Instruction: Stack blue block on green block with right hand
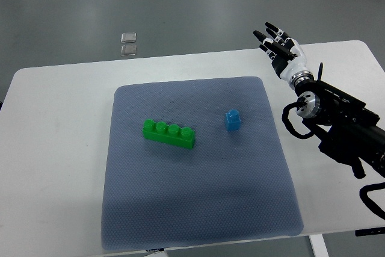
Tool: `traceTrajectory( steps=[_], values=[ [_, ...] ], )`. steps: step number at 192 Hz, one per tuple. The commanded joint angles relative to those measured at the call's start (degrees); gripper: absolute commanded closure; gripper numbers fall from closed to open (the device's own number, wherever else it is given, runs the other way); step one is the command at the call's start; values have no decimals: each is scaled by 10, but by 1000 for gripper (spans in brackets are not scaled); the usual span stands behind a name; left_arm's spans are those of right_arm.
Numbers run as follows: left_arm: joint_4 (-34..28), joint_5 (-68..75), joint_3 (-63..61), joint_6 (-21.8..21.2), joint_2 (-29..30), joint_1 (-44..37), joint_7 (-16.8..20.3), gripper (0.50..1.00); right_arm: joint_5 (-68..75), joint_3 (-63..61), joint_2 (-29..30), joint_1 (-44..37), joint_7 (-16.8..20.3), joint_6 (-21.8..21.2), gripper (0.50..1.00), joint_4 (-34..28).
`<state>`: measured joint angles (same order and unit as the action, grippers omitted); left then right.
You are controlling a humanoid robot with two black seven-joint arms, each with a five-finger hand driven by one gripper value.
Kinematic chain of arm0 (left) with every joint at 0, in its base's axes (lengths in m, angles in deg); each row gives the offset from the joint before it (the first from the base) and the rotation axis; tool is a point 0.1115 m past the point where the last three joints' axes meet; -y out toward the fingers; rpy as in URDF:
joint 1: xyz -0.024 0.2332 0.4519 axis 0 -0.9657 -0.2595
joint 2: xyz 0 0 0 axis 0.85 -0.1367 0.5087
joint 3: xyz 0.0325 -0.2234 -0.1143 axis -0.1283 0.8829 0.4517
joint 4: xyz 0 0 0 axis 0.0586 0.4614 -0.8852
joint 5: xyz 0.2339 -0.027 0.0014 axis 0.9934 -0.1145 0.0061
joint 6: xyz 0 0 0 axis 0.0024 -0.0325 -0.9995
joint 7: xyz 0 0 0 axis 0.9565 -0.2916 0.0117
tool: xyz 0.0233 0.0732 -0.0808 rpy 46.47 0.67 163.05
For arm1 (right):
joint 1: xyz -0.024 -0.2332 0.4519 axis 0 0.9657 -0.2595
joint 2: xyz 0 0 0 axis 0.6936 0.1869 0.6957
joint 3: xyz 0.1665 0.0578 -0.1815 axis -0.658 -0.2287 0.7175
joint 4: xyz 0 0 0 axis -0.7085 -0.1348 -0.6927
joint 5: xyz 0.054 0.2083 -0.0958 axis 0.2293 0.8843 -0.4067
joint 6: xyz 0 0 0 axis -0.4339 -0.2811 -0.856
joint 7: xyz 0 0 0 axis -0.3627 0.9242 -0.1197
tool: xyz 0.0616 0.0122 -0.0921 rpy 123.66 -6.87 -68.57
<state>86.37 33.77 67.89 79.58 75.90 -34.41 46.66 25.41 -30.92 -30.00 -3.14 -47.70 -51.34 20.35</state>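
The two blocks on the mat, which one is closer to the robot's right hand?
The blue block; it sits right of the long green block, nearer the open right hand.

This looks like a robotics lab or test room: a plain white bench [60, 148] stands on a bare grey floor [180, 4], with a blue-grey mat [198, 209] laid out as a work area. A robot arm [337, 118] reaches in from the right over toy building blocks [169, 133].
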Motion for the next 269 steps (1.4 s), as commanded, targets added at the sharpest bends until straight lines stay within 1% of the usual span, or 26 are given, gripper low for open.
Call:
traceTrajectory(
  steps=[1, 81, 114, 139, 159, 172, 196, 211, 226, 248, 269],
  values=[
    [0, 0, -1, 0, 0, 0, 0, 500, 0, -1, 0, 0, 0, 1, 585, 0],
    [-1, 0, -1, 0, 0, 0, 0, 500, -1, 1, -1, 0, 0, -1, 585, 0],
    [0, 0, -1, 0, 0, 1, 0, 500, -32, 12, -10, 0, -7, -4, 585, -20],
    [-1, 0, -1, 0, 0, 0, 0, 500, -133, 12, -19, -10, -17, -6, 585, -35],
    [0, 0, -1, 0, 0, 1, 0, 500, -235, 17, -60, -21, -20, -14, 585, -73],
    [0, 0, -1, 0, 0, 0, 0, 500, -318, 30, -90, -22, -20, -36, 585, -106],
    [-1, 0, -1, 0, 0, 1, 0, 500, -438, 40, -134, -42, -20, -59, 585, -144],
    [0, 0, -1, 0, 0, 1, 0, 500, -518, 65, -170, -49, -28, -94, 585, -176],
    [0, 0, -1, 0, 0, 0, 0, 500, -581, 83, -200, -66, -34, -116, 585, -208],
    [0, 0, -1, 0, 0, 0, 0, 500, -688, 132, -228, -90, -33, -120, 585, -248],
    [0, 0, -1, 0, 0, 0, 0, 500, -755, 173, -243, -112, -32, -123, 585, -267]
  ],
)
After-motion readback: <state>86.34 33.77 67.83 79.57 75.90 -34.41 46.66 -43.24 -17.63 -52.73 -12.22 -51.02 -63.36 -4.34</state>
